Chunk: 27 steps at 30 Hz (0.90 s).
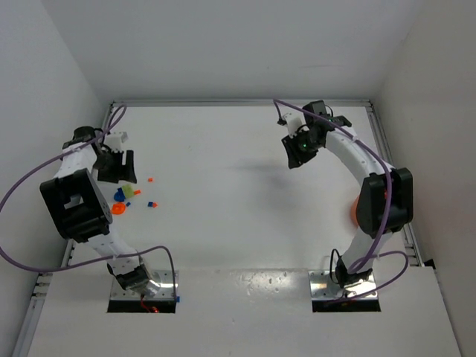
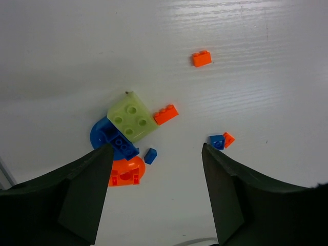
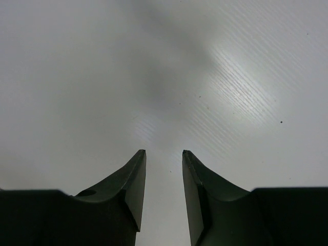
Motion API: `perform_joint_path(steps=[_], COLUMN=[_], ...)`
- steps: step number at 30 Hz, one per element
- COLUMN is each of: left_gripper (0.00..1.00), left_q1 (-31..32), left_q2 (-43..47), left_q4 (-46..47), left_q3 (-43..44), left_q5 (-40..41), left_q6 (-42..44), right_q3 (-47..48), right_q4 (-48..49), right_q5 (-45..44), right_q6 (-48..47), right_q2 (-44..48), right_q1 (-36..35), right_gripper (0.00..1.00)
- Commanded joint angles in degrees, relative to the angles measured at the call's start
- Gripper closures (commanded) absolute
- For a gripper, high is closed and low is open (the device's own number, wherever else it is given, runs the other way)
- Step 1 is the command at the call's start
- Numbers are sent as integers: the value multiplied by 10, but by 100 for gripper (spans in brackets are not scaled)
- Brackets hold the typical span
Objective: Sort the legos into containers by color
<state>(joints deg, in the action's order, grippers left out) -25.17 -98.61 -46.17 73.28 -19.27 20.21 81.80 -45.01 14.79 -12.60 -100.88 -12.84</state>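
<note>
Small legos lie in a cluster at the table's left (image 1: 123, 197). In the left wrist view I see a lime green plate (image 2: 130, 119) resting on a blue round piece (image 2: 100, 134) and a blue brick (image 2: 119, 144). By them lie an orange half-round piece (image 2: 125, 172), a small blue brick (image 2: 150, 155) and orange bricks (image 2: 165, 114) (image 2: 201, 58). A blue and orange pair (image 2: 220, 141) lies to the right. My left gripper (image 1: 120, 177) (image 2: 156, 147) is open and empty just short of them. My right gripper (image 1: 296, 156) (image 3: 164, 151) is open and empty over bare table. The orange bowl (image 1: 350, 212) is mostly hidden behind the right arm.
White walls enclose the table on the left, back and right. Purple cables loop off both arms, the left one (image 1: 22, 186) reaching out past the table's left edge. The arm bases (image 1: 141, 286) sit at the near edge.
</note>
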Motion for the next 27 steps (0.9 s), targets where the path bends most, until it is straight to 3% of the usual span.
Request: perform_joint_path(steps=[1, 15, 27], left_gripper=[24, 22, 22], left_q1=[1, 1, 1], left_q2=[-6, -100, -70], left_q4=[23, 79, 94], left_q3=[-10, -3, -72], left_q5=[-2, -18, -13], left_q6=[-29, -16, -5], right_q3=[-11, -22, -22], right_q4=[23, 23, 23], right_q5=[16, 21, 16], right_q6=[12, 22, 22], right_q2=[-1, 4, -2], right_q1=[-3, -13, -18], right_gripper=[65, 65, 65])
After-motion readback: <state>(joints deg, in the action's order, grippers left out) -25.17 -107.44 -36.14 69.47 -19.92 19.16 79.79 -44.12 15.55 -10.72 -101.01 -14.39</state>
